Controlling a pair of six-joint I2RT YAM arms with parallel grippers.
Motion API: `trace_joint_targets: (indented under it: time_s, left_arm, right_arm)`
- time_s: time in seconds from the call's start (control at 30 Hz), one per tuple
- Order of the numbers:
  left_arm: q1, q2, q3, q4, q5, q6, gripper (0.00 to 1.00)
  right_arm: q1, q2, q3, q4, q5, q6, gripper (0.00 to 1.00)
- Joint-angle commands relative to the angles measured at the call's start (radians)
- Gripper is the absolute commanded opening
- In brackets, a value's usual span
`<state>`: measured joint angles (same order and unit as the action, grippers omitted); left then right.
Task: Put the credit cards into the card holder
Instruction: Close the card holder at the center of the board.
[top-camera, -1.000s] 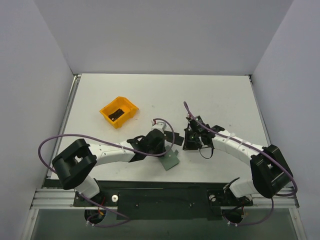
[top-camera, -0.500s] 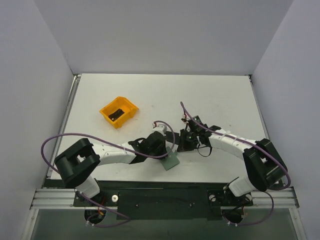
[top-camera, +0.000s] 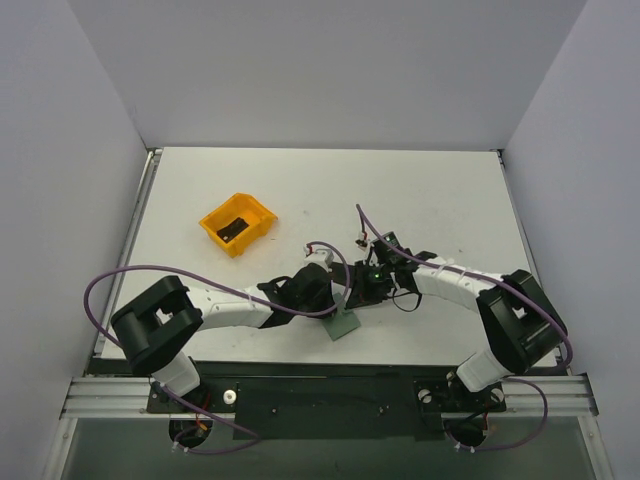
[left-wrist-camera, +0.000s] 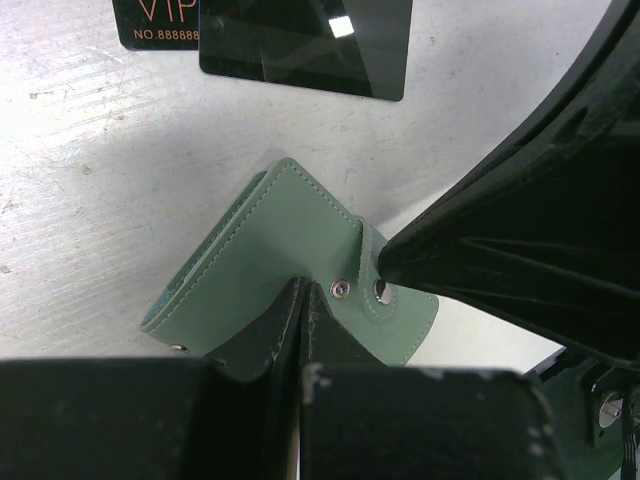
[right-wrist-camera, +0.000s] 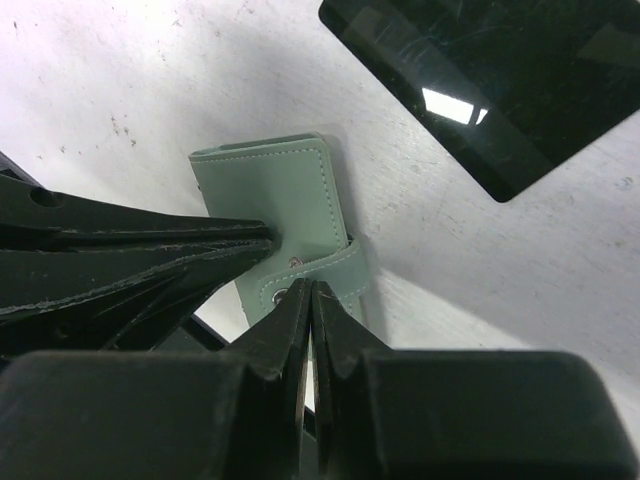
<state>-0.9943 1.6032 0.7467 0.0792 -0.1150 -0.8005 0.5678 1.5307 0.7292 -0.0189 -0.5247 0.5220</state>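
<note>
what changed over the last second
The right gripper swung left across the table; its shut tips are now at the snap tab of the card holder. The left gripper stayed clamped on the card holder, which hardly moved. The orange bin stayed put.

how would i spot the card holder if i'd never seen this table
On the white table, look near the near edge, where the left pincer and right pincer meet. The card holder is the sage-green stitched wallet with a snap tab; the cards beside it are glossy black, the bin orange.
</note>
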Motion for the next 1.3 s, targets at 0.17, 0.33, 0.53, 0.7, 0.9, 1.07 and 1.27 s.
trace_joint_targets:
  time_s: [0.17,0.33,0.53,0.7,0.9,1.07,1.27]
  left_arm:
    - [-0.007,0.012,-0.009,0.008,0.003,-0.003,0.00]
    - [-0.007,0.008,-0.017,0.007,-0.005,-0.006,0.00]
    - [-0.007,0.003,-0.018,0.007,-0.005,-0.008,0.00]
    - [-0.007,0.000,-0.023,0.007,-0.005,-0.009,0.00]
    - [-0.007,-0.005,-0.023,0.005,-0.008,-0.008,0.00]
    - [-0.007,-0.006,-0.024,0.002,-0.009,-0.009,0.00]
    - [-0.007,-0.009,-0.026,0.001,-0.012,-0.009,0.00]
  right_arm:
    - [-0.005,0.023,-0.013,0.068,-0.083,0.012,0.00]
    - [-0.005,0.039,-0.016,0.083,-0.092,0.024,0.00]
    - [0.003,0.045,-0.020,0.076,-0.080,0.027,0.04]
    - [0.003,0.049,-0.034,0.094,-0.090,0.039,0.05]
    - [0.006,0.048,-0.054,0.137,-0.104,0.058,0.06]
    - [0.006,0.040,-0.068,0.157,-0.115,0.065,0.10]
    - [0.007,0.002,-0.076,0.149,-0.112,0.061,0.11]
